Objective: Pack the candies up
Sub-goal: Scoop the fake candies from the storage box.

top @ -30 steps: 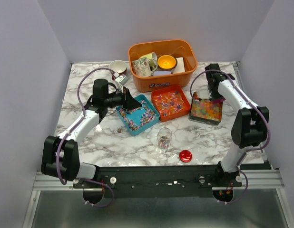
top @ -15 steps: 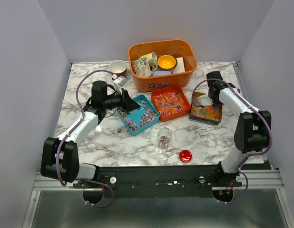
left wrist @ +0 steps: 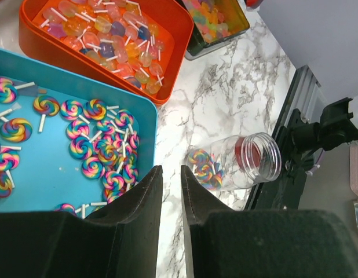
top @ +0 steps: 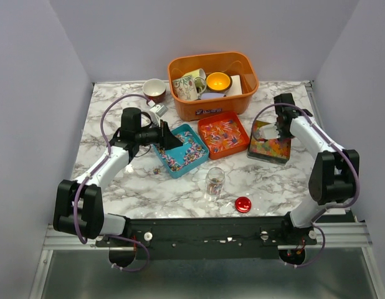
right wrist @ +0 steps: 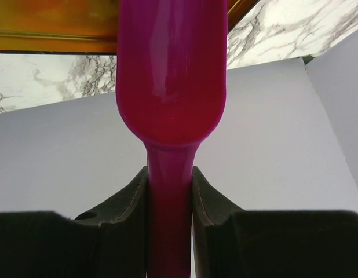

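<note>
Left gripper: narrow gap, seemingly empty, above blue tray, left of jar.
Right gripper: clamps scoop over dark tray, right of jar.
Candies: fill those and orange tray, behind jar; some inside it.

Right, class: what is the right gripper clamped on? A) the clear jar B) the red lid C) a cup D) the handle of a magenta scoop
D: in the right wrist view the right gripper squeezes the handle of the magenta scoop from both sides.
</note>
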`<state>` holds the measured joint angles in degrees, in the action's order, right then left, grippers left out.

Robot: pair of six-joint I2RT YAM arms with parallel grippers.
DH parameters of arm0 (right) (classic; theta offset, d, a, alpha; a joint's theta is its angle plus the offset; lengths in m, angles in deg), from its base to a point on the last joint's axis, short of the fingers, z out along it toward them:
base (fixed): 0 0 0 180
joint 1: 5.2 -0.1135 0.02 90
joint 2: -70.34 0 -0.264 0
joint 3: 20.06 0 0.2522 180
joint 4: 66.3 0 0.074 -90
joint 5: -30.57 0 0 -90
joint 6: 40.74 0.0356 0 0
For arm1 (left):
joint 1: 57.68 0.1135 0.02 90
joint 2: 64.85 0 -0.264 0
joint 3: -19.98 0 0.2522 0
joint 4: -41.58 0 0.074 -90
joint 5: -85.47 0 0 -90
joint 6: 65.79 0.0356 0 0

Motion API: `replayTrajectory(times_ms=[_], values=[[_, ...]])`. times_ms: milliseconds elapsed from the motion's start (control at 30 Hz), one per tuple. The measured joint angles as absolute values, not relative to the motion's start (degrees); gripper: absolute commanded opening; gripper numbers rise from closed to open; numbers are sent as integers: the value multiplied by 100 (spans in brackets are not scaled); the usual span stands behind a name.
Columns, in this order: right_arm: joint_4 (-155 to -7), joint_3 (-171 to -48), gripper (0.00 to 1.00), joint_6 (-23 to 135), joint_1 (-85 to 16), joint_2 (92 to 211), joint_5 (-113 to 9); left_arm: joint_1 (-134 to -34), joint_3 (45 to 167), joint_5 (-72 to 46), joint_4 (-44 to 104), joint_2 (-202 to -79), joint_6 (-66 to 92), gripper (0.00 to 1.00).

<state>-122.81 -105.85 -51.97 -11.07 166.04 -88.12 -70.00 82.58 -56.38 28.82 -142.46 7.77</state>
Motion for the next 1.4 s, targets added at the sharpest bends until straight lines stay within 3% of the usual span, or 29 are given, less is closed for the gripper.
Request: replayTrajectory(times_ms=[1400], values=[[-13498,-10373,1,-5835,-1227,15756,-7559,-7000,8258,-5634,2991,-14388,768,29]])
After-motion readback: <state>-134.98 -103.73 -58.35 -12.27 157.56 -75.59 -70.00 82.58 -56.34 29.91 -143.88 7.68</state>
